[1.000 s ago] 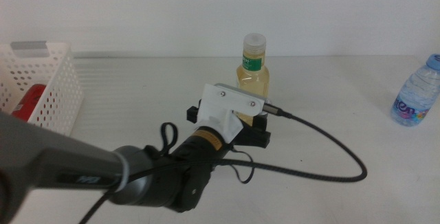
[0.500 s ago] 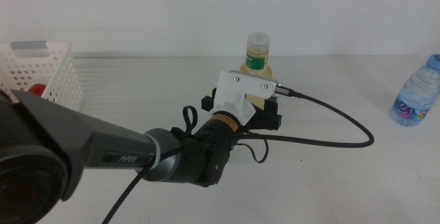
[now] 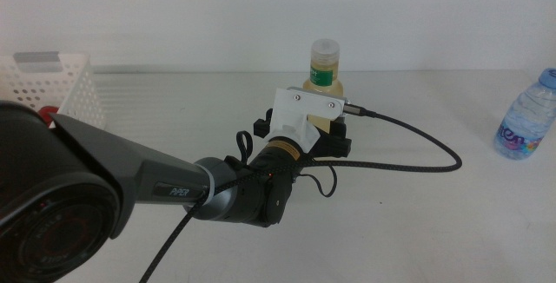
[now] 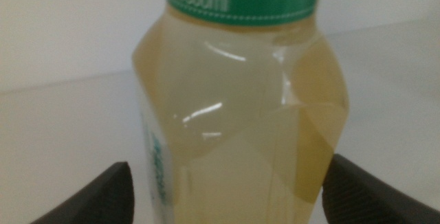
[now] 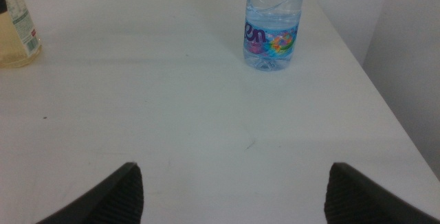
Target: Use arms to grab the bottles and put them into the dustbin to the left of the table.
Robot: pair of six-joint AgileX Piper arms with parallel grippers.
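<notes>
The yellow-liquid bottle (image 3: 323, 68) with a green label and pale cap stands upright at the table's middle back. My left gripper (image 3: 304, 140) reaches in from the left and is right at the bottle, its fingers hidden behind the wrist mount. In the left wrist view the bottle (image 4: 240, 114) fills the frame between my open jaws; the left gripper (image 4: 237, 196) has one jaw on each side of it. The small blue-capped water bottle (image 3: 526, 118) stands at the far right. My right gripper (image 5: 237, 196) is open and empty, well short of the water bottle (image 5: 273, 25). The red can (image 3: 48, 112) lies in the white dustbin (image 3: 69, 79).
The left arm's black cable (image 3: 417, 166) loops over the table to the right of the gripper. The right wrist view shows the table's edge (image 5: 385, 107) close beside the water bottle, and the yellow bottle (image 5: 17, 31) far off.
My left arm has pushed forward toward the yellow bottle, closing the gap until its jaws sit on both sides of it. The bottles have not moved.
</notes>
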